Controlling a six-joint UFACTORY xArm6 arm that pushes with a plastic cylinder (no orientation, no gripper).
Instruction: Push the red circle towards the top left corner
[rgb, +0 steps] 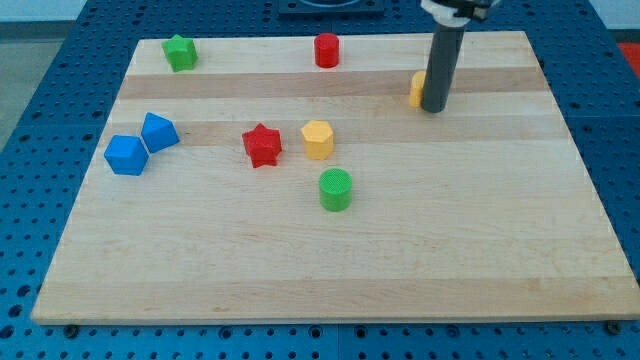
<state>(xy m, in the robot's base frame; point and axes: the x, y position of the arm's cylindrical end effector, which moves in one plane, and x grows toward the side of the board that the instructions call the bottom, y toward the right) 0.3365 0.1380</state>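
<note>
My tip (433, 108), a bare rod with no claw, touches one of two yellow blocks (417, 89).

the board (480, 250) is pale wood with lengthwise grain, laid in strips, one slightly darker band running across near the view's top. under it the bench (40, 60) is bright blue, dotted all over with a regular grid of small dark holes. the rod is dark grey, nearly black, down to my tip (433, 109). the circle (327, 50) is red, and so is the star (262, 145). one star (180, 52) is green, like the ribbed-topped cylinder (335, 189). the hexagon (317, 139) is yellow; the block (416, 89) half hidden behind the rod is orange-yellow. two blocks (126, 155) (159, 132) are blue.
</note>
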